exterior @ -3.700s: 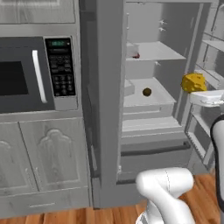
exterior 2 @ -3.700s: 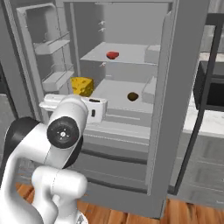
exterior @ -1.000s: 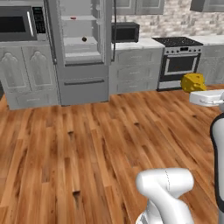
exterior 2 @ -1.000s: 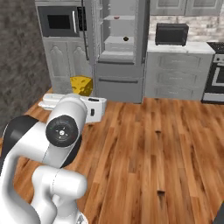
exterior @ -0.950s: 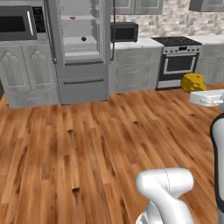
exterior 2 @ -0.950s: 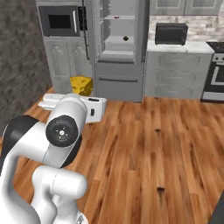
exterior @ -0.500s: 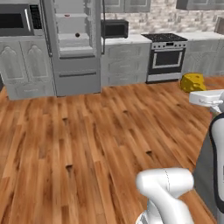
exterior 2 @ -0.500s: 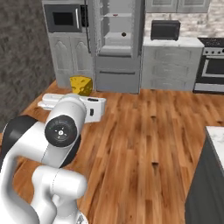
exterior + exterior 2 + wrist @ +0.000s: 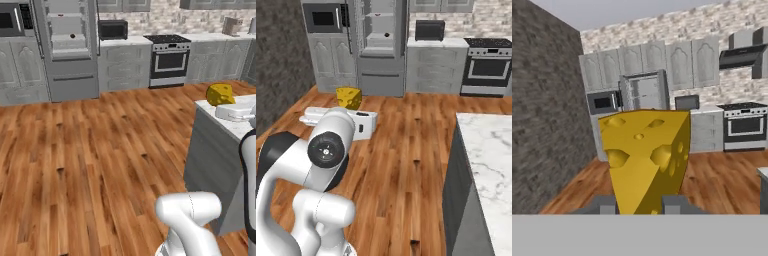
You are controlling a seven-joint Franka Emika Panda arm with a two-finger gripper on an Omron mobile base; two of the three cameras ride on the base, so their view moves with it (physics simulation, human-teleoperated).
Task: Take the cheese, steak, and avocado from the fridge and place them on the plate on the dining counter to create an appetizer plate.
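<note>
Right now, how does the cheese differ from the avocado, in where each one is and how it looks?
The cheese is bright yellow, wedge-shaped and holed; the avocado is a small dark ball. The cheese is clamped in the gripper, out over the wood floor beside the dining counter; the avocado sits on a shelf of the open fridge, far across the room. Neither is on a plate yet.

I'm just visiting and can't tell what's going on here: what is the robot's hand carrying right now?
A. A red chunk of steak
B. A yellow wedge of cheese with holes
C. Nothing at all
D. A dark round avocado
B. The hand view shows the holey yellow cheese clamped between the two dark fingertips of the hand, and both base views show the same yellow chunk at the end of the arm.
</note>
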